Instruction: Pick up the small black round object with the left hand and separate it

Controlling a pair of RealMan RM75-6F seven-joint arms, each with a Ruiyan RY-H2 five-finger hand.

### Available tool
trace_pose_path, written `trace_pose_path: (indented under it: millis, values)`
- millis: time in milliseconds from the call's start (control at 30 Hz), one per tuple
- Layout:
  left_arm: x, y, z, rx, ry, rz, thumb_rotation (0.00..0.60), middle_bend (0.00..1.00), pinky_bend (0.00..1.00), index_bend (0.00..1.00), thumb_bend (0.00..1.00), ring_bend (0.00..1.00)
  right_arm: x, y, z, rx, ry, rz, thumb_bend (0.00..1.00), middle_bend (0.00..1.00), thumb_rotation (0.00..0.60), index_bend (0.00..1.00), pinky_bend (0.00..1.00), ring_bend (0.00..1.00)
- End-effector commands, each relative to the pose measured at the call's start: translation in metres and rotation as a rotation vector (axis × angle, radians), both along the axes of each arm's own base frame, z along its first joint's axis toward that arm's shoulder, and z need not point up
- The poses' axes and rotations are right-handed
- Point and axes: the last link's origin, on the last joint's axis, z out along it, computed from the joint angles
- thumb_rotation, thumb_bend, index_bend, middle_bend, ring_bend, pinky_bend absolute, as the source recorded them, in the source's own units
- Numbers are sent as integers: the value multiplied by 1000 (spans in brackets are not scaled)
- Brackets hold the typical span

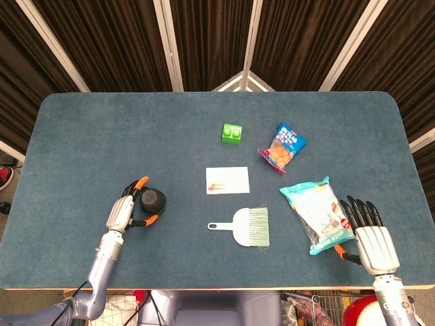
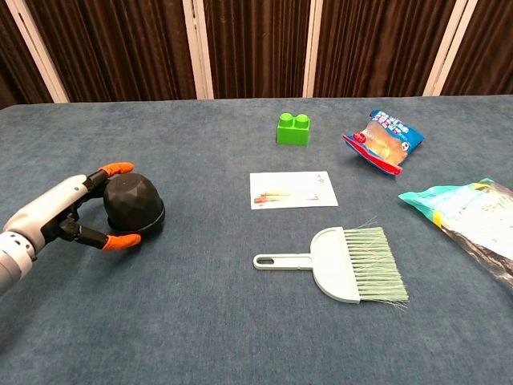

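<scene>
The small black round object (image 1: 152, 200) (image 2: 135, 204) is a faceted dome on the blue table (image 1: 102, 129), front left. My left hand (image 1: 122, 214) (image 2: 56, 212) grips it from the left. Orange-tipped fingers curl over its far side and the thumb presses its near side. Its base looks tilted slightly off the cloth in the chest view. My right hand (image 1: 370, 238) hovers flat over the table's front right edge with its fingers spread, holding nothing, beside a teal bag (image 1: 318, 214). The chest view does not show the right hand.
A white card (image 1: 227, 180) (image 2: 292, 189) and a small dustpan brush (image 1: 250, 226) (image 2: 353, 265) lie mid-table, right of the black object. A green brick (image 1: 232, 133) (image 2: 293, 129) and a snack bag (image 1: 282, 147) (image 2: 383, 141) sit further back.
</scene>
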Motion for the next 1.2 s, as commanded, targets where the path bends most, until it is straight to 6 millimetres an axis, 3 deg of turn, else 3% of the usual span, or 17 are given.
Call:
trace_pose_path:
  millis: [33, 333, 433, 500, 600, 767, 867, 933, 1033, 1200]
  values:
    - [17, 3, 11, 33, -2, -50, 600, 375, 0, 82, 574, 0, 0, 0, 0, 1, 2, -1, 209, 0, 600, 0, 0, 14]
    - [98, 5, 48, 16, -73, -162, 600, 374, 0, 91, 566, 0, 1, 0, 0, 4, 8, -3, 209, 0, 600, 0, 0, 14]
    - [114, 0, 65, 17, -81, -185, 600, 376, 0, 91, 566, 0, 1, 0, -2, 8, 11, -4, 209, 0, 600, 0, 0, 14]
    - [116, -5, 75, -3, -94, -172, 600, 378, 0, 91, 566, 0, 0, -1, -3, 11, 12, -4, 209, 0, 600, 0, 0, 14]
    - [95, -6, 79, -26, -61, -115, 600, 377, 0, 93, 566, 0, 1, -1, -4, 12, 10, 0, 209, 0, 600, 0, 0, 14]
    - [38, -3, 57, -125, -21, 36, 600, 375, 0, 94, 565, 0, 2, 1, -3, 6, 2, 4, 208, 0, 600, 0, 0, 14]
    - [23, 3, 41, -154, -45, 69, 600, 367, 0, 93, 566, 0, 3, 1, -2, 4, -4, 5, 209, 0, 600, 0, 0, 14]
    - [29, 6, 40, -144, -62, 43, 600, 365, 0, 92, 566, 0, 2, 1, -2, 5, -7, 4, 209, 0, 600, 0, 0, 14]
    - [58, 2, 47, -126, -96, -52, 600, 365, 0, 92, 566, 0, 0, 1, -2, 2, 0, -2, 209, 0, 600, 0, 0, 15]
    - [103, -14, 75, -75, -123, -182, 600, 368, 0, 92, 566, 0, -1, 1, 0, 7, 0, -6, 209, 0, 600, 0, 0, 14]
